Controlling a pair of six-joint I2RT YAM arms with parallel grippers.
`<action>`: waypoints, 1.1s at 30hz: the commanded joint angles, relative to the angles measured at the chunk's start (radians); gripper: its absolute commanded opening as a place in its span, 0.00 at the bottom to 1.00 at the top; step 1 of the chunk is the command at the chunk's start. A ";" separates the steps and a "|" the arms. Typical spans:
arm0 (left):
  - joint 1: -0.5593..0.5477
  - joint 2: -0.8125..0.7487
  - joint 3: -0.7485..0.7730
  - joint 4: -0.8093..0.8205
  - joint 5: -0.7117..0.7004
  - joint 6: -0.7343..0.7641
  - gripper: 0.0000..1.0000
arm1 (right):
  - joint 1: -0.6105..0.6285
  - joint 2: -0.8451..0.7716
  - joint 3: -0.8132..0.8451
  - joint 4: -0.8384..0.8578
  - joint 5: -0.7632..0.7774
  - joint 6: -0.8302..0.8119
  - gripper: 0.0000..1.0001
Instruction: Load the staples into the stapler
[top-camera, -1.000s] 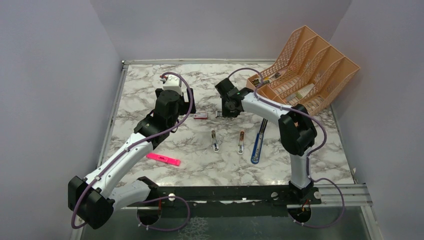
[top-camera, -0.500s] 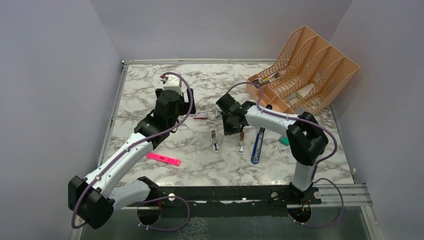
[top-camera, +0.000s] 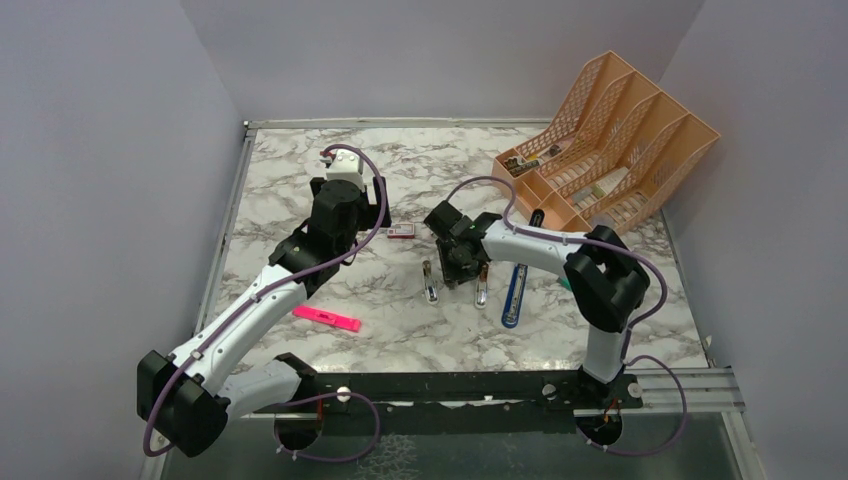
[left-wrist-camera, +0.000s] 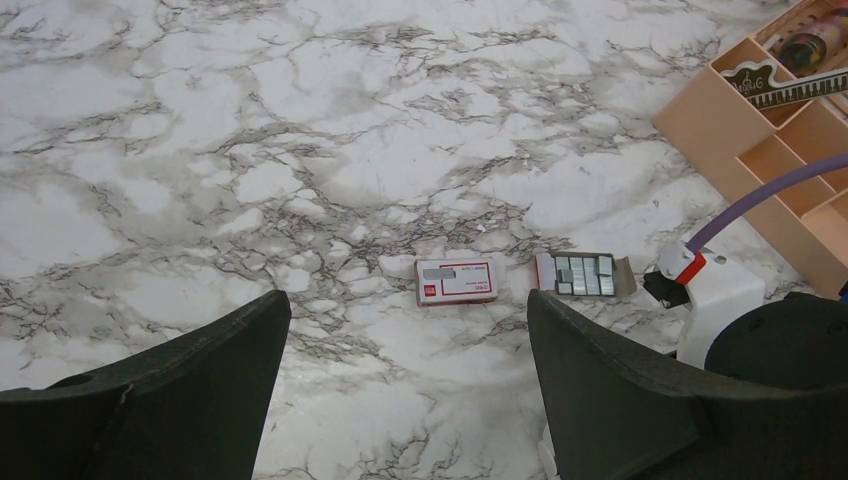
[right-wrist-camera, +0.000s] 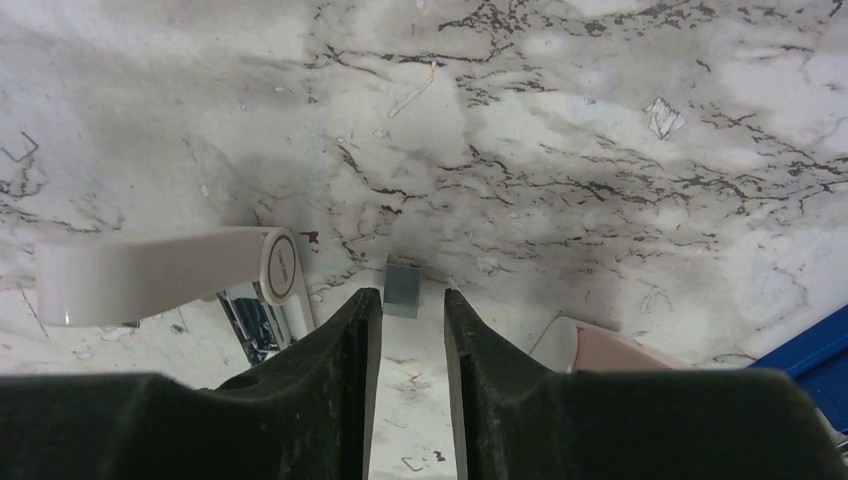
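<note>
Spreading under everything is one marble table (top-camera: 290, 170), with one orange organizer (top-camera: 620, 130) at its far right corner. Two arms are out. One long blue thing (top-camera: 514, 295) lies right of centre, and one highlighter (top-camera: 327, 319) sits near the left arm. There are two staplers, by the look of them: the white stapler (right-wrist-camera: 160, 275), flipped open with its metal channel showing, and a pink stapler (right-wrist-camera: 610, 350) beside it, apart. One box (left-wrist-camera: 457, 280), and just right of it one open tray (left-wrist-camera: 585, 274) of grey strips, too small to count.

Now the key bit: a single grey block of staples (right-wrist-camera: 403, 288) sits just off the tips of the right end effector (right-wrist-camera: 412, 293), between the two staplers. Its long axis seems to run on along the fingers. Those fingers stand a narrow way apart with table showing between them, and the block is narrower than the gap. Whether it touches the finger on the white stapler's side is hard to say. The channel lies down and left of the block in the wrist view.

The right arm is plainly nearer. The left end effector (left-wrist-camera: 407, 305) hangs wide apart over the box, holding nothing.
</note>
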 joint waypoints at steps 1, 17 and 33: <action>0.002 0.004 0.001 0.002 -0.013 0.003 0.89 | 0.003 0.043 0.052 -0.029 0.036 -0.017 0.36; 0.003 0.005 0.001 0.002 -0.012 0.003 0.89 | 0.006 0.085 0.082 -0.066 0.060 0.030 0.35; 0.003 -0.001 -0.001 -0.001 -0.005 0.000 0.89 | 0.033 0.112 0.074 -0.075 0.082 0.084 0.32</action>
